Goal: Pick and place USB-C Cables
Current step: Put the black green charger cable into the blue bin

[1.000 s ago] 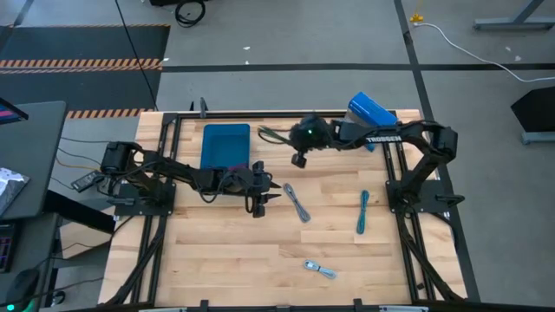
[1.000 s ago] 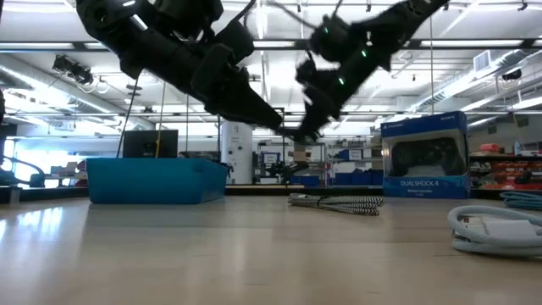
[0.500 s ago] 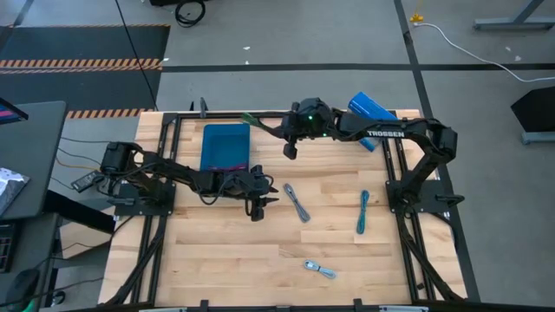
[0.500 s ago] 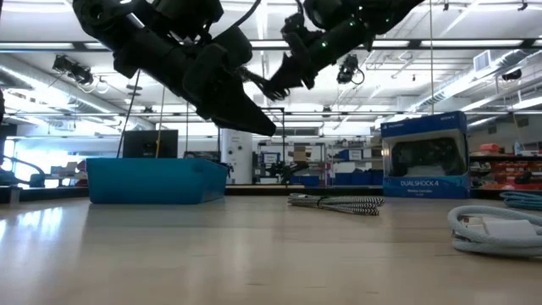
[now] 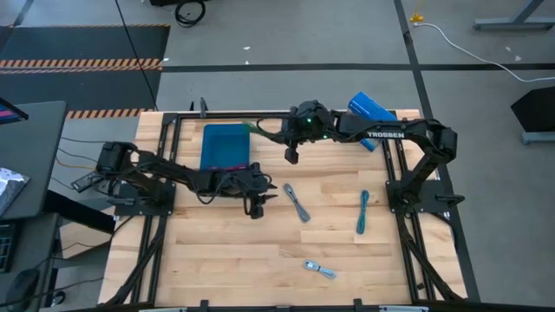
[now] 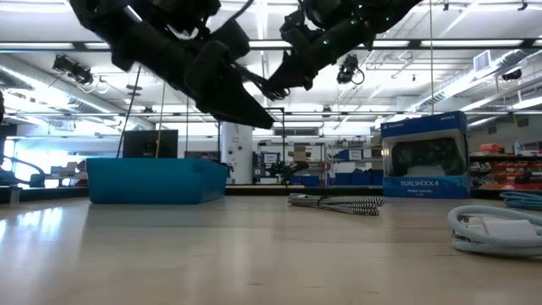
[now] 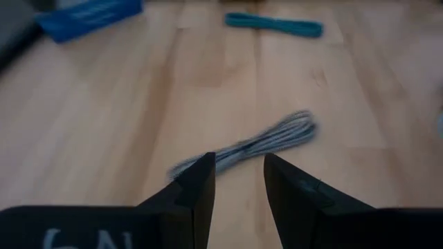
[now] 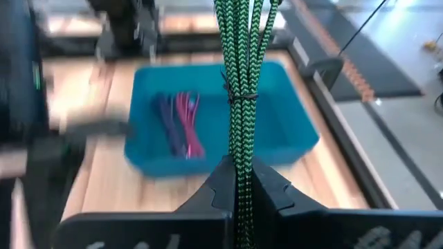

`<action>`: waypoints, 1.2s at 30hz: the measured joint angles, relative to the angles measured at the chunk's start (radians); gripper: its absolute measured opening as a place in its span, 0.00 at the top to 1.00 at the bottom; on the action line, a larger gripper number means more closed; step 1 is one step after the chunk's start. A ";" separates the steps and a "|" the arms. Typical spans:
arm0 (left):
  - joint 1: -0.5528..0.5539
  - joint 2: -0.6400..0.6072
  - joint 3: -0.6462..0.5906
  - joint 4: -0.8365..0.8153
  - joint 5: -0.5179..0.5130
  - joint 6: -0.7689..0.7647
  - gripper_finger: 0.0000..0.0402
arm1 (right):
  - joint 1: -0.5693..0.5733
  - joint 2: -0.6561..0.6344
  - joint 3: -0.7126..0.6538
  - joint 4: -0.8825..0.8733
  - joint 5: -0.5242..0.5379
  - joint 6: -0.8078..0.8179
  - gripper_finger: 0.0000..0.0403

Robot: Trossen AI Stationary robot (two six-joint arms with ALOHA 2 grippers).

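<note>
My right gripper [image 8: 239,173] is shut on the dark green cable [image 8: 239,62] and holds it in the air over the blue tray [image 5: 225,146], near the tray's right side. The purple cable [image 8: 168,121] and magenta cable [image 8: 188,123] lie flat on the tray's floor. My left gripper [image 7: 239,190] is open, hovering above the table just left of the grey cable [image 7: 263,144], which lies flat. The teal cable [image 5: 362,211] and the pale blue-silver cable [image 5: 319,269] lie on the wood farther right and nearer. My right gripper pinches the dark green cable bundle [image 8: 239,149] between its two fingers, with the strands running along the fingers and sticking out ahead of them. A tie [image 8: 239,97] binds the bundle beyond the fingertips. The cable is lifted clear, above the tray.
A blue-and-white box [image 5: 373,111] stands at the table's far right corner, behind my right arm. Black frame rails [image 5: 173,130] run along the table's left, right and far sides. Bare wood lies between the grey cable and the near edge.
My right gripper has carried the dark green cable up and toward the table's left, from right of the tray to over its right side. The cable has stayed in the shut fingers. My left gripper has hardly moved.
</note>
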 joint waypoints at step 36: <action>-0.012 -0.338 0.000 -0.183 -0.674 0.680 0.24 | 0.072 0.000 0.000 -0.189 -0.031 -0.038 0.95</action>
